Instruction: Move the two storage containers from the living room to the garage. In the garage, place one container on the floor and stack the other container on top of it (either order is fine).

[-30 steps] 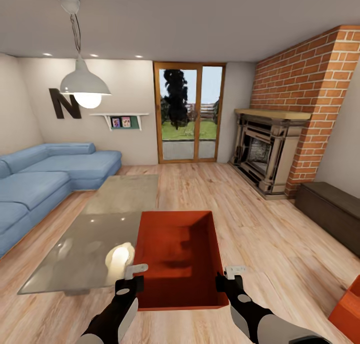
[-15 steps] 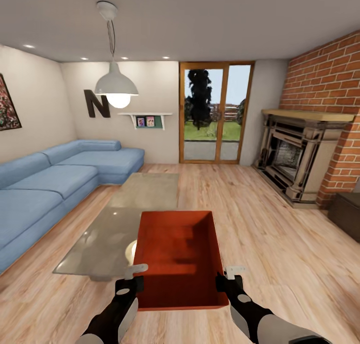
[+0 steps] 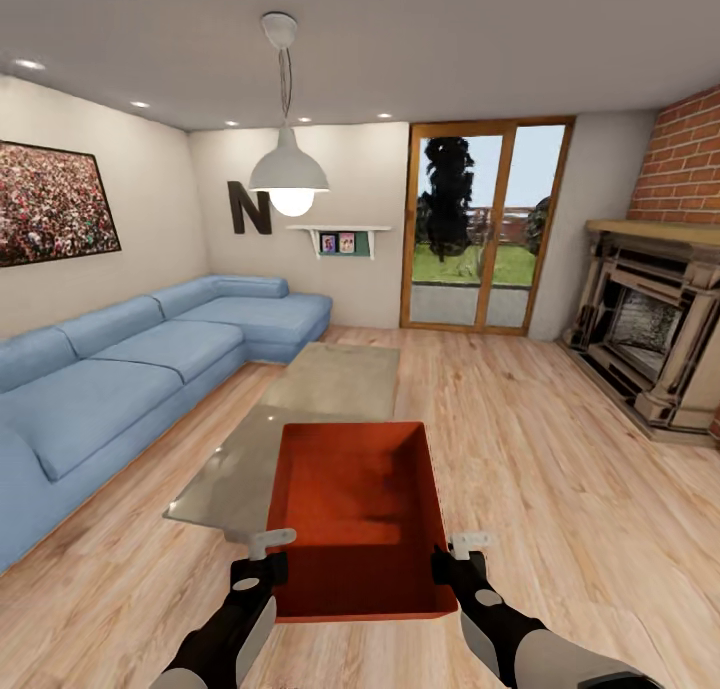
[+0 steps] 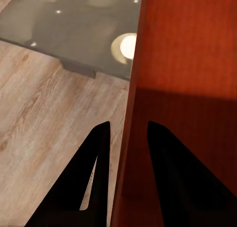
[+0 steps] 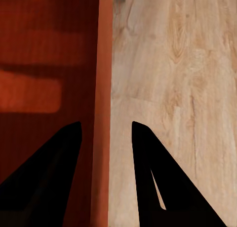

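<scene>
— Where's the bin [image 3: 355, 514]?
— I hold it up over the wood floor [image 3: 560, 489], beside the glass tabletop [image 3: 300, 409].
— End effectors?
— Left end effector [image 3: 262, 554] and right end effector [image 3: 455, 557] each clamp a side wall.

Lighting: bright, even, warm. Sources: lit pendant lamp [image 3: 289, 174], small recessed ceiling spots [image 3: 28, 65], daylight through the glass patio doors [image 3: 483, 228].

Glare: lamp and spot reflections on the glass coffee table [image 3: 300, 419], seen as a round bright patch in the left wrist view.

Shadows: soft dark blotches inside the storage container [image 3: 357, 514]; a darker band across its wall in the left wrist view; a lit rectangle among shadow in the right wrist view.

Fingers [image 4: 91, 180]: near-black silhouettes in both wrist views, no surface detail.

Quality: clean render, sharp, no motion blur. Wide-angle stretch at head view edges; walls and ceiling lean outward.
</scene>
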You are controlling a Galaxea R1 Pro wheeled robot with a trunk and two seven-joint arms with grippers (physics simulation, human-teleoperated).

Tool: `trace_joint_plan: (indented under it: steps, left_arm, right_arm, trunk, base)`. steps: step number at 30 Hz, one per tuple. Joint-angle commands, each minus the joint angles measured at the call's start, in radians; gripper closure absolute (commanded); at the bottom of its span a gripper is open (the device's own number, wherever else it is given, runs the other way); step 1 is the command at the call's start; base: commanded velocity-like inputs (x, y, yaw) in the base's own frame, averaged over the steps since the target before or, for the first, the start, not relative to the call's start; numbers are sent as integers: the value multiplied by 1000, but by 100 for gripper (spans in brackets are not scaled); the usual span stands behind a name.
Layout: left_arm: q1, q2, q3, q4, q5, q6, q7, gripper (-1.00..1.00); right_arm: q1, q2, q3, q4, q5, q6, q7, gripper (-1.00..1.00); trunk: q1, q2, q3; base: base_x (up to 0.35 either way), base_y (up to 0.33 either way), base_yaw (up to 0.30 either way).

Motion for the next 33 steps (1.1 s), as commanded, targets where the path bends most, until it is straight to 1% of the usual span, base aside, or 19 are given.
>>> trace_joint_plan:
  steps: [1,33]
  left_arm:
    - [-1,1,11,-24,3,5,6,100]
    - [-1,1,11,-24,3,5,6,100]
  right_arm:
    - [0,0,3,2,-1,-1,-3,100]
    - [0,0,3,2,-1,-1,-3,100]
  trunk:
    - [0,-1,-2]
    - [0,-1,-2]
  base:
    - [0,0,300]
    - [0,0,300]
